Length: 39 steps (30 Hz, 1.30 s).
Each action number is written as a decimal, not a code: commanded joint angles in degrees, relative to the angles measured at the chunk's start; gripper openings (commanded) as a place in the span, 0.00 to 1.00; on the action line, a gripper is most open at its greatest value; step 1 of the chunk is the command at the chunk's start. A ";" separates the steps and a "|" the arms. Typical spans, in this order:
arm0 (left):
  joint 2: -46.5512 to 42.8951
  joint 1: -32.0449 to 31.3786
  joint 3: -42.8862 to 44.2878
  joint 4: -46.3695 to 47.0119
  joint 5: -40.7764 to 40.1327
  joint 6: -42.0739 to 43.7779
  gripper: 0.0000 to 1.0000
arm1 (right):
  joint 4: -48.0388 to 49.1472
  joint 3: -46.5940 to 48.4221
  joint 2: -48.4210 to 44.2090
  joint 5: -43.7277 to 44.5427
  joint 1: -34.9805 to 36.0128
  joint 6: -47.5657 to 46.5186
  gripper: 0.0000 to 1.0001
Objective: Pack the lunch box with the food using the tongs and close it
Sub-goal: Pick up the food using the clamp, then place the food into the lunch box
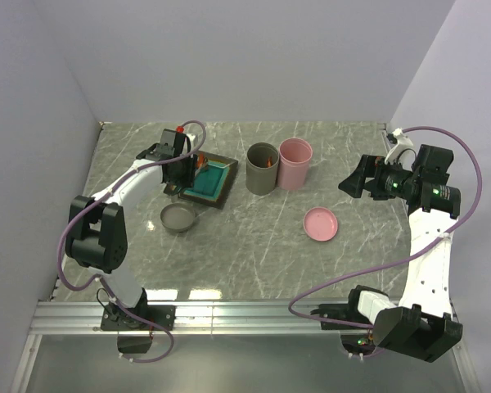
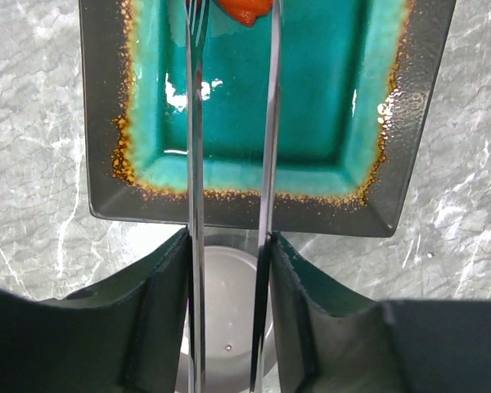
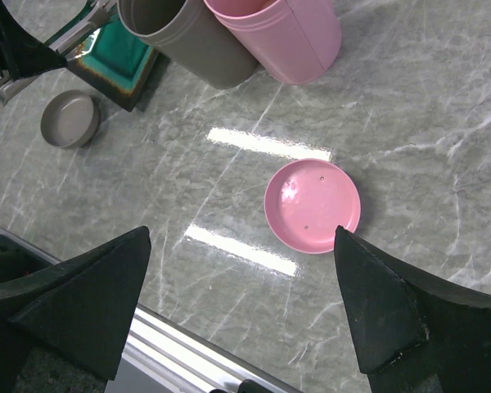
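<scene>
An orange-red chunk of food (image 2: 245, 8) sits at the far side of the square plate (image 2: 106, 123), right between the tips of the tongs (image 2: 268, 164). It is cut off by the top edge of the left wrist view, so I cannot tell whether the tips already pinch it or only flank it. No other piece shows on the teal centre in that view. The left hand (image 2: 229, 241) has the tongs: its two fingers press on the outer faces of the slim silver arms, which run nearly parallel with a narrow gap between them, so the hand is partly closed around the tool. A shallow grey lid (image 1: 178, 218) lies on the surface (image 1: 254, 254) just on the near side of the plate, under that hand.

Beyond the plate's right corner stand the grey tub (image 1: 262, 172) and the pink tub (image 1: 295, 164), touching each other; something orange shows inside the grey one. A pink lid (image 1: 321, 223) lies apart, nearer the right arm. The right hand (image 3: 241, 233) hangs above it, spread wide and holding nothing.

The step in hand looks like picking a piece off the plate. Next the left hand would need to squeeze firmly enough to trap the chunk, lift it clear of the rim, and carry it over a tub before easing off; both lids are yet to go on
</scene>
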 commanded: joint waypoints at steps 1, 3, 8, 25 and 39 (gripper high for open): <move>-0.55 -0.21 2.03 0.33 -0.47 0.37 0.43 | 0.39 0.65 -0.83 0.40 -0.35 -0.50 1.00; -1.16 -0.21 2.29 0.16 -0.56 0.63 0.41 | 0.39 0.65 -0.91 0.31 -0.44 -0.50 1.00; -3.80 -0.21 3.17 -0.72 -0.56 0.99 0.36 | 0.39 0.48 -1.00 0.23 -0.44 -0.59 1.00; -12.50 -0.29 5.98 -4.33 3.83 0.72 0.25 | 0.91 -0.14 -1.71 0.05 -0.44 -0.33 1.00; -16.99 -9.43 9.67 -1.43 11.12 4.94 0.25 | 1.00 0.04 -1.97 0.14 -0.44 0.02 1.00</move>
